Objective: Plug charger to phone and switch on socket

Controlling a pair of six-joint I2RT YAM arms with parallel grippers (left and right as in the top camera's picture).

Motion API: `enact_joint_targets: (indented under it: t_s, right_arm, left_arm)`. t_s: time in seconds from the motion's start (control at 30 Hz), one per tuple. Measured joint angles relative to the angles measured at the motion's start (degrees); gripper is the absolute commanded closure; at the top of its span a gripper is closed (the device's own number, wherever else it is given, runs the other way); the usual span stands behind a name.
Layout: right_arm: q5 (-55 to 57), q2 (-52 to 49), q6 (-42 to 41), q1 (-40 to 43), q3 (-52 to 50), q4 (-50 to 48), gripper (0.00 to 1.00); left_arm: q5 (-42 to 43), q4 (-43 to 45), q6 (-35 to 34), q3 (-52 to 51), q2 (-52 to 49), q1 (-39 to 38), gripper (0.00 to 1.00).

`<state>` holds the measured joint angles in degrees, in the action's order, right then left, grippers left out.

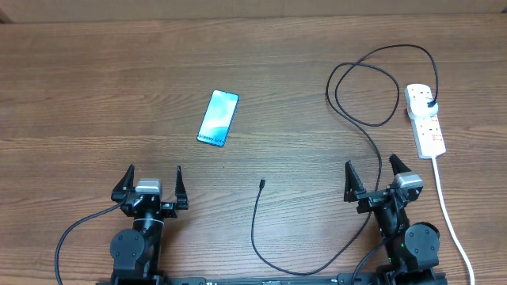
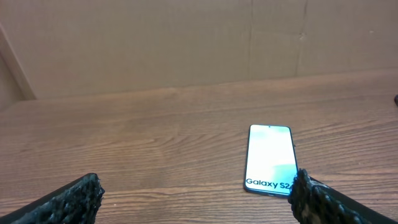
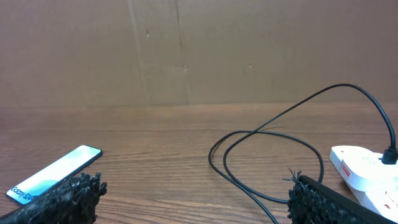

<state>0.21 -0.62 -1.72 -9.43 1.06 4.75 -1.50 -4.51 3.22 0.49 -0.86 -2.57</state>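
Parts of the charger (image 1: 254, 218) are hard to follow. Its thin black cable slips behind the right arm, then runs low along the near edge of the overhead view. Its tiny connector tip (image 1: 262, 184) lies bare on the table (image 1: 95, 87), touching nothing. Its black plug (image 1: 432, 103) sits in the socket (image 1: 425, 119) at the far right. The socket has small red marks, too small to tell if it is on or off. Its white cord (image 1: 447, 206) runs off the bottom of the view. In the right wrist view the socket is cut off at the side.

The phone (image 1: 218, 119) lies flat, screen up and lit, a bit tilted, left of the middle. In the left wrist view it says "Galaxy S2". The end of that word is hidden behind one black finger (image 2: 317, 199).

The left gripper (image 1: 154, 170) is spread wide with nothing in it, near the front edge. The right gripper (image 1: 370, 161) is just as wide and has nothing in it either, with the cable passing right by it.

Bare wood lies between the phone and the connector tip, which are well apart. More bare wood fills the far left side. A brown wall stands behind the table.
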Motion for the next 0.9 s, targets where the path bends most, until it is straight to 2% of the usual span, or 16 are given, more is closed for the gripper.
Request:
enact_joint_targets:
  t_s: [0.9]
  right_arm:
    - [0.0,0.0,0.0,0.0,0.0,0.0,0.0]
  left_arm:
    - [-0.2,0.8,0.3,0.0,0.0,0.0,0.0]
